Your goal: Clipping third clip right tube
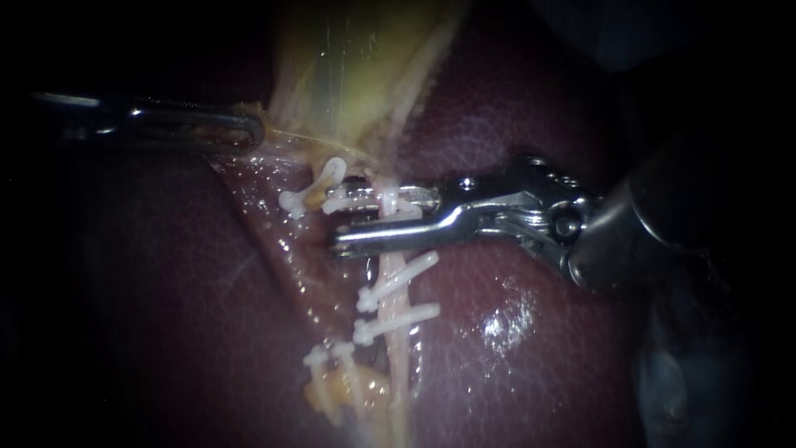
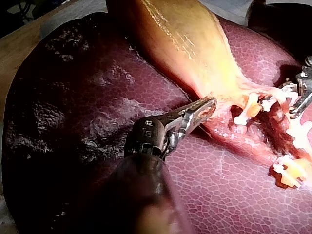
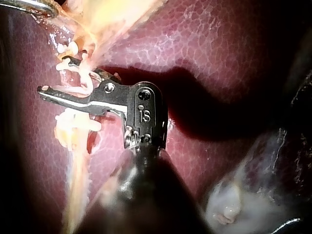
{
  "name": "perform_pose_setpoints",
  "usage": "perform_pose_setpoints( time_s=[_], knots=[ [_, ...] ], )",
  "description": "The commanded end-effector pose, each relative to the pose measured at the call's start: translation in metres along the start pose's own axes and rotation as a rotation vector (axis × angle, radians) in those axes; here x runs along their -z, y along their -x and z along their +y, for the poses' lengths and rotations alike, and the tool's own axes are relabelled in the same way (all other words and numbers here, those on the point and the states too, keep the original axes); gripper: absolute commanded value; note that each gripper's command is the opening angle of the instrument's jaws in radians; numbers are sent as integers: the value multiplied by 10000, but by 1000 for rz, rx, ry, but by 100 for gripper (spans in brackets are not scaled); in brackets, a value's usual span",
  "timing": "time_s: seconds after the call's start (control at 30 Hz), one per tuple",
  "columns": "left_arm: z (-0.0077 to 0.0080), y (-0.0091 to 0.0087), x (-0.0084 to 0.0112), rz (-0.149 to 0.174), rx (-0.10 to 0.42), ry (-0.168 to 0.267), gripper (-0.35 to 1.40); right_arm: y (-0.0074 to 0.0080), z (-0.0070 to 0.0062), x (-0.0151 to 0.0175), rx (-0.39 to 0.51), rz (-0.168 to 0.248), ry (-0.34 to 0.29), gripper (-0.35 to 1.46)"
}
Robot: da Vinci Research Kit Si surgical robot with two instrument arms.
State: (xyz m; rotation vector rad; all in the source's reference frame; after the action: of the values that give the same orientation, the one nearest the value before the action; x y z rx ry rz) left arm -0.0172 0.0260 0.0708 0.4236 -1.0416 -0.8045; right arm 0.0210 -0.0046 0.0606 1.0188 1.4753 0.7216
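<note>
Your right instrument [image 1: 333,221] reaches in across the liver [image 1: 539,373]. Its claw stands open, one half on each side of the right tube [image 1: 390,300], with a gap still showing between them (a small stamp sits on its wrist housing in the right wrist view). The tube runs down from the gallbladder [image 1: 356,66] past the claw. Just below the claw, two white clips [image 1: 398,278] already cross the tube. Your left instrument [image 1: 249,131] has its claw closed on the gallbladder's lower edge, near the tubes.
</note>
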Motion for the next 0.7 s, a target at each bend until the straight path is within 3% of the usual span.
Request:
perform_pose_setpoints(
  time_s=[0.03, 0.47, 0.63, 0.7],
  knots=[
    [0, 0, 0, 0, 0, 0, -35, 0, 1, 1, 0, 0, 1, 41],
    [0, 0, 0, 0, 0, 0, -35, 0, 5, 16, 0, -4, 12, -31],
    [0, 0, 0, 0, 0, 0, -35, -1, 4, 17, -23, -56, -45, -35],
    [0, 0, 0, 0, 0, 0, -35, -1, 4, 17, -23, -59, -48, -35]
  ],
)
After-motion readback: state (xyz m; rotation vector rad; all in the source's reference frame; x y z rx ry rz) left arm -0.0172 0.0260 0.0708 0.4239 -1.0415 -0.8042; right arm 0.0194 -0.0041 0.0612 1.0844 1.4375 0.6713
